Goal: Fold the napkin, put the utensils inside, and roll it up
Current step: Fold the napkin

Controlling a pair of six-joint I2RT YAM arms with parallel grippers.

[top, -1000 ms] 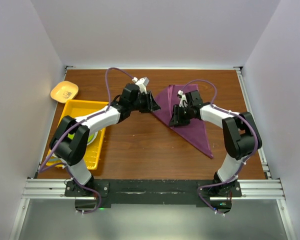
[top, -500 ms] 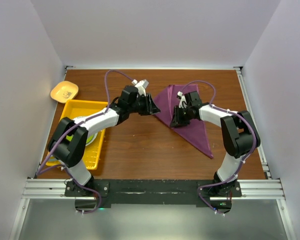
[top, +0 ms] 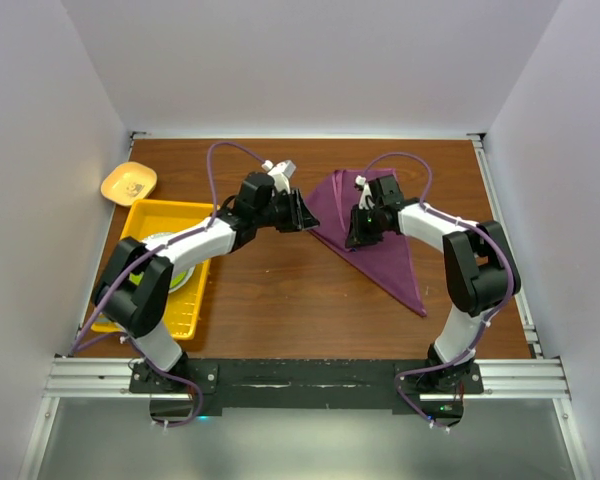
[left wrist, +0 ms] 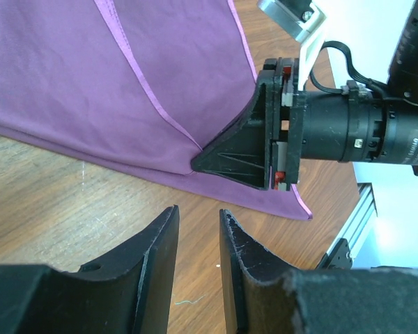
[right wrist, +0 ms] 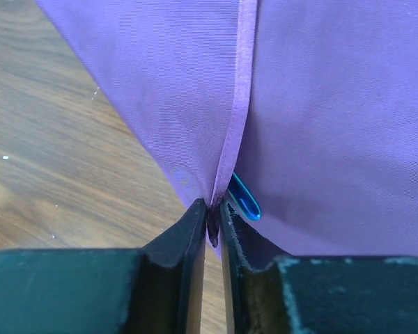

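Napkin (right wrist: 320,90) (soft plum cloth, triangular) lies pinched between right jaws.

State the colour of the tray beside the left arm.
Bright yellow; the tray shows best in the top external view.

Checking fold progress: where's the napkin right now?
Top view: the napkin lies as a folded triangle on the table's right half, pointing toward the near edge, with the right claw pinching its left edge.

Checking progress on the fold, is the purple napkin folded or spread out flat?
Folded. The napkin lies as a triangle, one hemmed layer lapped over another; the right gripper pinches that hem.
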